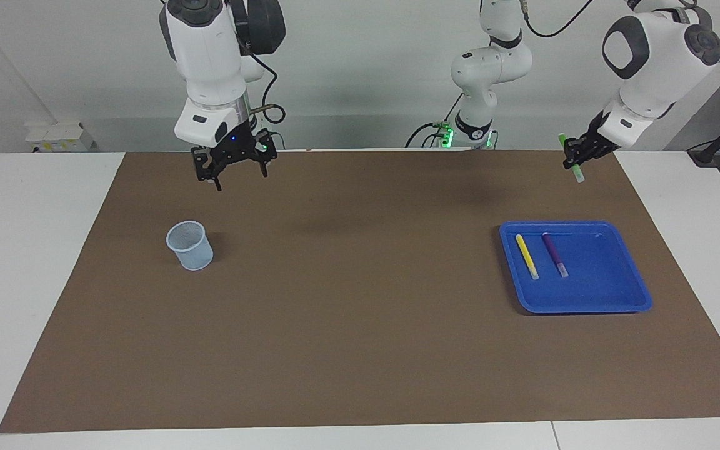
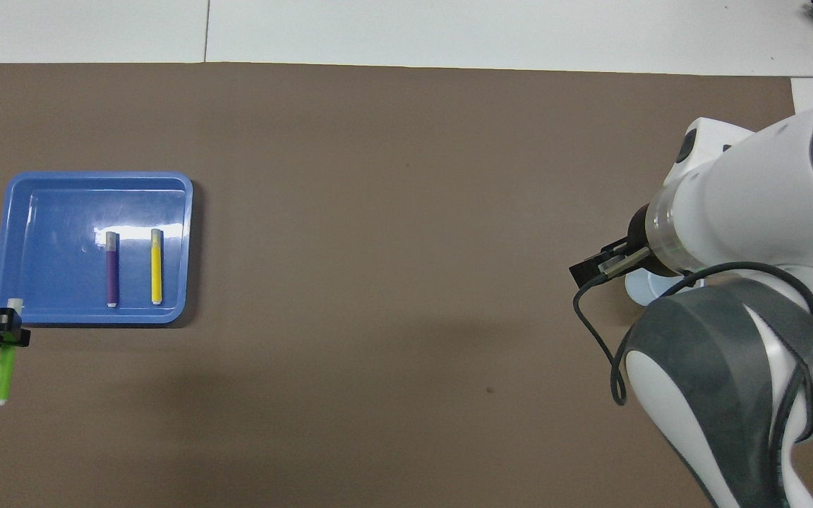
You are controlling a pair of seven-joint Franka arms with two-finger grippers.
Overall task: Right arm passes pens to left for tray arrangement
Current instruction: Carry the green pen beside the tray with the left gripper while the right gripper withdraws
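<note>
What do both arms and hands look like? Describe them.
The left arm and right arm are white, with dark grey joint caps and silver wrist rings. The left hand and right hand are black, two-fingered. A black cable marks the right wrist.

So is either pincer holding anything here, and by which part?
The left pincer holds the green pen near its pale-capped end, up in the air. The right pincer is open and holds nothing.

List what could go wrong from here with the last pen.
1. The left gripper holds the green pen in the air over the mat, short of the tray; a slip would drop it outside.
2. The yellow pen and purple pen already lie in the tray, so a careless placement could knock them askew.
The right gripper waits, open, over the mat near the cup.
</note>
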